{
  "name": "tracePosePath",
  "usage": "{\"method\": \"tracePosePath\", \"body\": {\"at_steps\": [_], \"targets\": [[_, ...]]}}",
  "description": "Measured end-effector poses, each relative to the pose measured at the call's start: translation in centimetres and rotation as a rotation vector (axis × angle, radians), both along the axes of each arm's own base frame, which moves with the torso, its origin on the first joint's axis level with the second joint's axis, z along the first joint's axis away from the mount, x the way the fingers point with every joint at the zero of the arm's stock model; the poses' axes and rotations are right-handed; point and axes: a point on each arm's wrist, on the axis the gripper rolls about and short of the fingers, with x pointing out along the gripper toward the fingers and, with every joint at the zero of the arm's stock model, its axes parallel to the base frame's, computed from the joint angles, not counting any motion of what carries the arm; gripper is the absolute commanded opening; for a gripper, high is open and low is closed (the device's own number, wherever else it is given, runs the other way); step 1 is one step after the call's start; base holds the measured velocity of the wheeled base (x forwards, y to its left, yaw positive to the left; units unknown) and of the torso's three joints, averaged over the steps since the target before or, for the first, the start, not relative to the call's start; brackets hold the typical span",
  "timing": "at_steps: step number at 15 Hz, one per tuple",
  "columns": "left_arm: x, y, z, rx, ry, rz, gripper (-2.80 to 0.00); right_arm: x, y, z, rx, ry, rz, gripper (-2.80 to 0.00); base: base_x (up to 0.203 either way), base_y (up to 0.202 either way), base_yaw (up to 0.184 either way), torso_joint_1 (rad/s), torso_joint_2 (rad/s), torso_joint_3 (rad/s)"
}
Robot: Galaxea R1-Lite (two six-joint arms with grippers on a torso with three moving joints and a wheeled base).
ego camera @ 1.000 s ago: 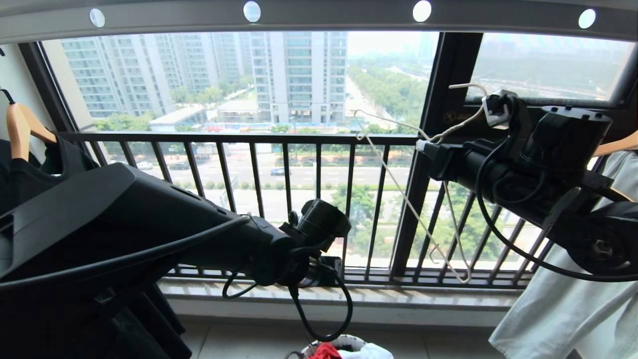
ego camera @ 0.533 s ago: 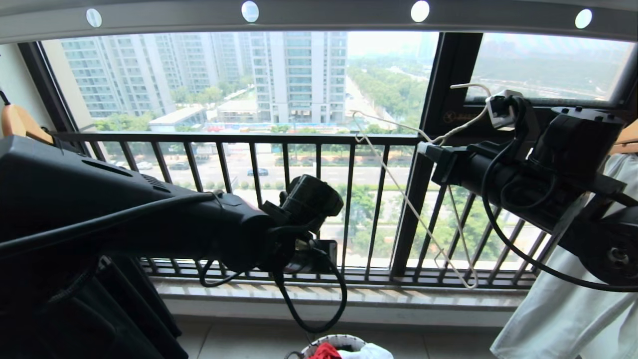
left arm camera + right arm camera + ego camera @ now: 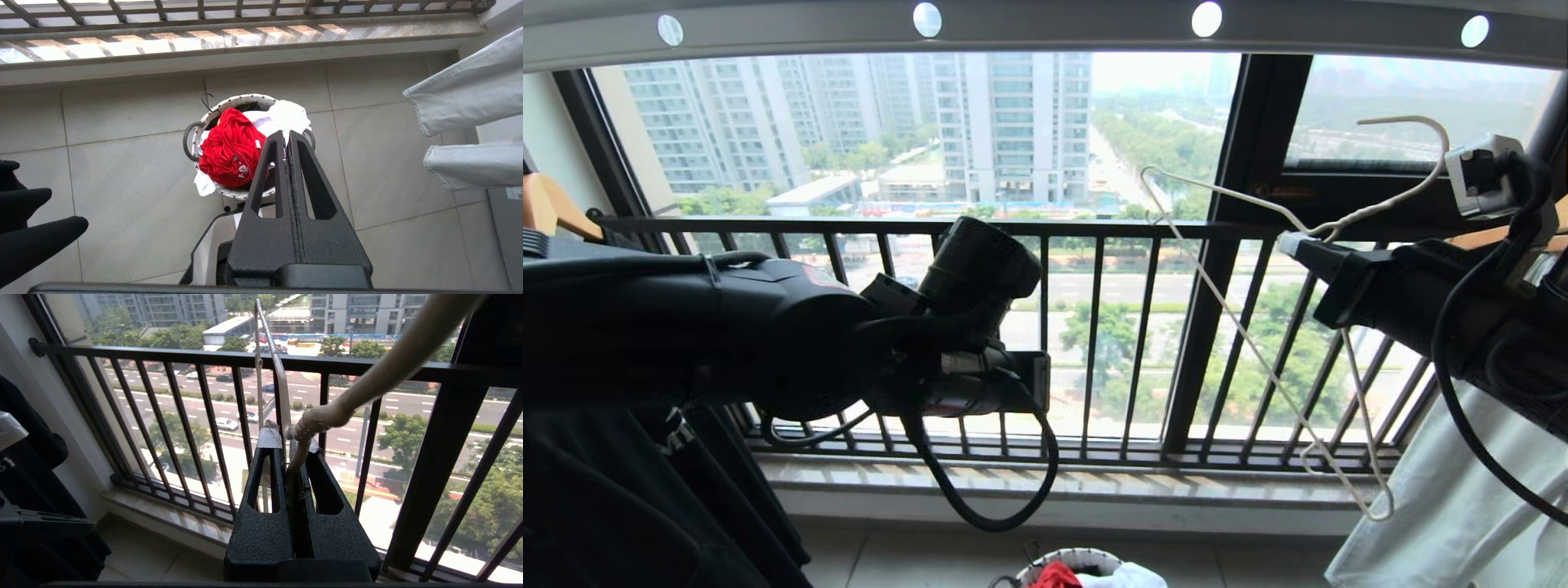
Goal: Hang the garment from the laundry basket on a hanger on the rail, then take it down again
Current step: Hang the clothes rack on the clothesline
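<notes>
The red garment (image 3: 229, 151) lies bunched in the round white-rimmed laundry basket (image 3: 237, 99) on the floor. Only its top edge (image 3: 1055, 576) and the basket rim (image 3: 1086, 557) peek in at the bottom of the head view. My left gripper (image 3: 286, 134) is shut and empty, pointing down high above the basket; it shows mid-frame (image 3: 1033, 384) before the railing. My right gripper (image 3: 1286, 242) is shut on the neck of the pale wire hanger (image 3: 1258, 339), which tilts below the grey holed rail (image 3: 1054, 28) with its hook free. In the right wrist view the hanger's neck (image 3: 322, 416) sits between the jaws (image 3: 290, 437).
A black barred window railing (image 3: 1045, 229) runs across in front. Black clothes on a wooden hanger (image 3: 547, 212) hang at the left. A pale cloth (image 3: 1445, 506) hangs at the right. A white cloth (image 3: 286, 116) shares the basket. My base (image 3: 212, 245) stands just before the basket.
Both arms have risen. The right gripper has carried the hanger up and to the right, closer to the rail. The left gripper stays shut and empty.
</notes>
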Motion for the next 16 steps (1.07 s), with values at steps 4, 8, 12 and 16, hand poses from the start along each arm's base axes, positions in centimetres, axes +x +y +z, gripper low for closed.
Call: {"method": "tracePosePath", "body": {"at_steps": [4,8,12,16], "targets": [[-1.9,-0.1,1.3,-0.017,-0.04,-0.02,-2.8,-3.1,-1.5,0.1,-0.111,-0.06,-0.151,-2.8,0.0,0.0,0.0,0.0,0.0,0.0],[-3.3,0.0,1.9,-0.023,-0.058,-0.045,-2.8,-4.4,-2.5,1.2,-0.184,-0.129,-0.27,-2.8,0.0,0.0,0.0,0.0,0.0,0.0],[-3.9,0.5,2.3,-0.015,-0.07,-0.058,-2.8,-4.5,-3.1,2.9,-0.192,-0.183,-0.347,-2.8,0.0,0.0,0.0,0.0,0.0,0.0],[-4.7,1.4,2.9,0.008,-0.098,-0.087,-2.8,-3.6,-4.4,4.0,-0.217,-0.207,-0.438,-2.8,0.0,0.0,0.0,0.0,0.0,0.0]]}}
